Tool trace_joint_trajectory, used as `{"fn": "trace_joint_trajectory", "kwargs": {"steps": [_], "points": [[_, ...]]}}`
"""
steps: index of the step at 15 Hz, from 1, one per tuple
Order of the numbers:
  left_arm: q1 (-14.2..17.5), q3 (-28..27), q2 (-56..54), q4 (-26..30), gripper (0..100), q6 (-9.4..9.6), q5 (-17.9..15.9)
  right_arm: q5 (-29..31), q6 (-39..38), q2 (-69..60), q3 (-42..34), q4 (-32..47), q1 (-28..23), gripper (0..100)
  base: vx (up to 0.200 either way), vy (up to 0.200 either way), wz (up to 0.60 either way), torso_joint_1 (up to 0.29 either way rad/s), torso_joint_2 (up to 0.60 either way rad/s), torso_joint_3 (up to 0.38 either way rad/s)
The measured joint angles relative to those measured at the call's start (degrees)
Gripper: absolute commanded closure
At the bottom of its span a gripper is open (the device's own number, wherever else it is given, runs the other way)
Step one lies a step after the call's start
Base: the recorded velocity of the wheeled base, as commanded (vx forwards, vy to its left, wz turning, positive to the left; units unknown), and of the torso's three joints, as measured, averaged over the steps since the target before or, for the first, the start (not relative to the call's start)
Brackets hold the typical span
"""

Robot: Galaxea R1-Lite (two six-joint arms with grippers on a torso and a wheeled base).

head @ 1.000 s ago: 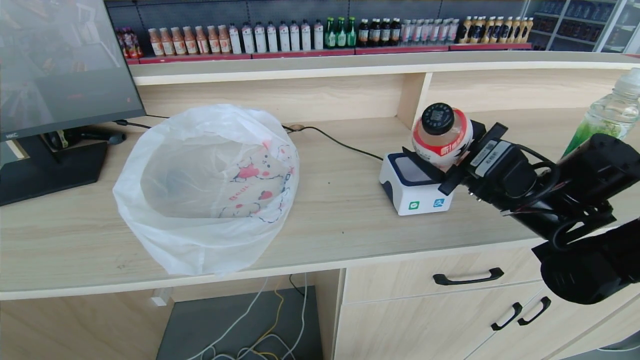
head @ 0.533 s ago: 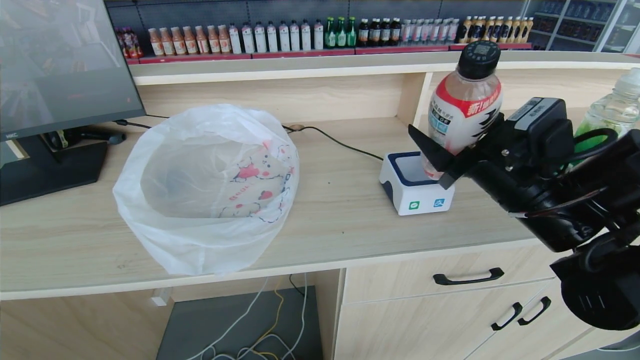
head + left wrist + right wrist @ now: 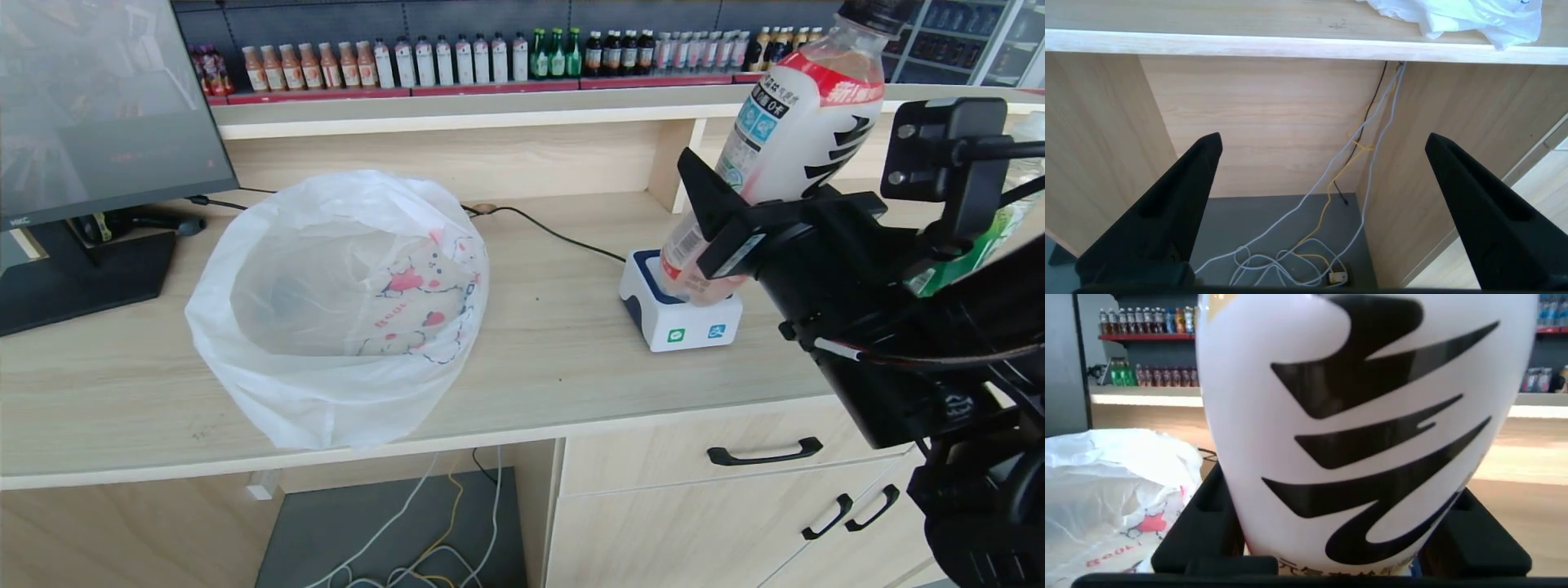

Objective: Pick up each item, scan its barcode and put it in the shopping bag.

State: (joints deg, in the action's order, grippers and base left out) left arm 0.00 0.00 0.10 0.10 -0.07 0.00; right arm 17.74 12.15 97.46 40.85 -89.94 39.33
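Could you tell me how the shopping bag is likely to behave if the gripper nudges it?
The shopping bag is thin, crinkled film, so it would probably buckle or slide rather than resist. Its mouth stands open unsupported; the bottle dropping in may fold it inward.

White bottle (image 3: 1364,433), black zigzag marks, clamped between gripper (image 3: 1343,543) jaws. Bag (image 3: 1110,490) beyond gripper, off to one side. Stocked shelves (image 3: 1143,322) far behind it.

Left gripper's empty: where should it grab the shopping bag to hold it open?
Pinch the bunched rim of the shopping bag on its near-left side, bringing the left gripper up past the counter edge. The bag stands open and its film is slack, so the rim probably holds best.
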Motion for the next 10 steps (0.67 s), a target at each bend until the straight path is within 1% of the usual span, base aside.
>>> {"fn": "trace_joint_trajectory", "kwargs": {"steps": [3,6,10], "points": [[0.0,0.0,0.0,0.0,0,0.0,0.0,1.5,-3.0,-0.6,0.2,0.0,1.1,100,0.0,0.0,0.0,0.0,0.0,0.0],[0.0,0.0,0.0,0.0,0,0.0,0.0,6.6,-5.0,-1.0,-0.1,0.0,1.3,100,0.0,0.0,0.0,0.0,0.0,0.0],[0.0,0.0,0.0,0.0,0,0.02,0.0,6.9,-6.0,0.1,-0.2,0.0,1.2,100,0.0,0.0,0.0,0.0,0.0,0.0]]}}
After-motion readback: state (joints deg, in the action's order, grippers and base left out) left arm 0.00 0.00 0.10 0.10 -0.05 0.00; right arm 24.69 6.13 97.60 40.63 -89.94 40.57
